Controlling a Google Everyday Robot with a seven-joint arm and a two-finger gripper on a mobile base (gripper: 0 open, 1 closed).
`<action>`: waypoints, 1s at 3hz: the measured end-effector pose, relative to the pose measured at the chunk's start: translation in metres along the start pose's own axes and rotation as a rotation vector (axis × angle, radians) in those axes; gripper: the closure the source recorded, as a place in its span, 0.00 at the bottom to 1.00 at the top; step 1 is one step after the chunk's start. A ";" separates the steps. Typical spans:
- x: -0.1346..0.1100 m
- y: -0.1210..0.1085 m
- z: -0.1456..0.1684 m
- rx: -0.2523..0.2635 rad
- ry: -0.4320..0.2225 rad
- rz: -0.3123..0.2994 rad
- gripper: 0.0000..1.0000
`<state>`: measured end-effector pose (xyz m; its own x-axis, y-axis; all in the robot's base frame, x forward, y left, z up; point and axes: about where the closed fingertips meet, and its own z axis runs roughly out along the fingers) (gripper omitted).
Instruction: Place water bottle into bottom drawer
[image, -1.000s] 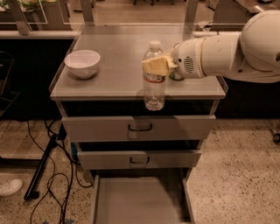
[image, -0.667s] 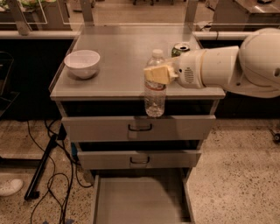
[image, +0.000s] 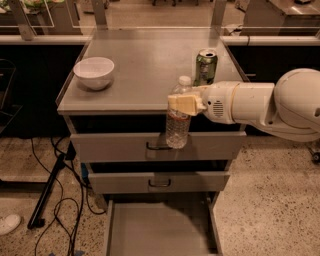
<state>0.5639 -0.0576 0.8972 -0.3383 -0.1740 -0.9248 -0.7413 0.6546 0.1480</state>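
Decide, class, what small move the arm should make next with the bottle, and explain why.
Probably lower it straight down. The tool grips the water bottle upright near its neck, in front of the top drawer, and the bottom drawer stands open below it, so descent seems the shortest way in.

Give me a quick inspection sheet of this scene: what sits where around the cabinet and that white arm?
Surface: grey cabinet top, flat, two items on it.
Job's things: water bottle upright in the air before the top drawer; bottom drawer pulled open below.
Clutter: white bowl at left, green can at right.
Tool: tool shut on the water bottle's upper part, at the cabinet's front edge.
Cables: black cables on the floor at left.
Surroundings: speckled floor; white shoe at lower left.
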 end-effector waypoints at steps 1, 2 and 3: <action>0.000 0.000 0.000 0.000 0.000 0.000 1.00; 0.012 -0.003 0.004 0.049 -0.010 0.016 1.00; 0.031 -0.008 0.009 0.103 -0.027 0.015 1.00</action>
<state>0.5645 -0.0610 0.8643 -0.3321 -0.1446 -0.9321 -0.6725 0.7292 0.1265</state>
